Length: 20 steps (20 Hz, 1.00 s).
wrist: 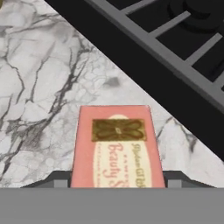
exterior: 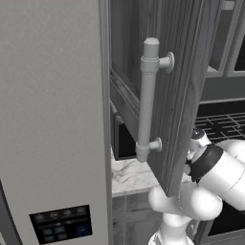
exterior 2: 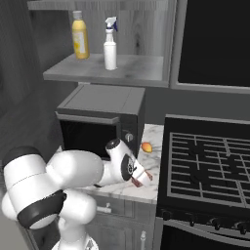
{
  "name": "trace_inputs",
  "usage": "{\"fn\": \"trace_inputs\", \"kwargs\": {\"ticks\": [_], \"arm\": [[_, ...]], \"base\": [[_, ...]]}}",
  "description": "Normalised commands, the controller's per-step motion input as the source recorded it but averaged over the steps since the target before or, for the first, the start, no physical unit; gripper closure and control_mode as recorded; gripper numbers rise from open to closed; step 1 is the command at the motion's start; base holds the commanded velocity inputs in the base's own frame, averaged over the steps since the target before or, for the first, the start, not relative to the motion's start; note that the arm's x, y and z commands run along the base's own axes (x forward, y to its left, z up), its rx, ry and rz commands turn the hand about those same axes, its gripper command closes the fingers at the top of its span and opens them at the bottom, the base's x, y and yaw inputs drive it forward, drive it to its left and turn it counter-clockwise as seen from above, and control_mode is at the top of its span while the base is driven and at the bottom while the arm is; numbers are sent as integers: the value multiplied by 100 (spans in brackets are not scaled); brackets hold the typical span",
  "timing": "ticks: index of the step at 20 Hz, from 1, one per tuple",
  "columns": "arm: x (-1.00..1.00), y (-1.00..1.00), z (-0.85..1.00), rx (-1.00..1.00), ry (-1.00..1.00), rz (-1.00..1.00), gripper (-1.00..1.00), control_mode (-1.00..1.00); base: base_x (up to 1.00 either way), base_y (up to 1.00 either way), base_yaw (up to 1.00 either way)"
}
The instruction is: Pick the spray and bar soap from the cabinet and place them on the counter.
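gripper (wrist: 117, 186) gripping one bar soap (wrist: 116, 146), two bottles (exterior 2: 110, 46)

Left base view sits tight behind the open cabinet (exterior: 167, 86) door, facing forward. Right base view looks from the other side over the counter (exterior 2: 149, 161), which both share. Hand view stares down, very close, at the bar soap (wrist: 116, 146).

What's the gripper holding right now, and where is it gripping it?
The gripper holds the bar soap by its two long sides at the near end, a fingertip on each side, over the counter.
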Motion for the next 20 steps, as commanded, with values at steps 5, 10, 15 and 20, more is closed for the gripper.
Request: {"fn": "trace_inputs", "kwargs": {"ticks": [5,10,15,20], "arm": [[24,0,-9,0,0,0,100,-100],[13,0,-13,0,-1,0,100,-100],[1,0,-14,1,0,-1,-100,-100],[-6,0,-4,2,2,0,-100,-100]], "base": [[0,0,0],[0,0,0],[0,0,0],[0,0,0]]}}
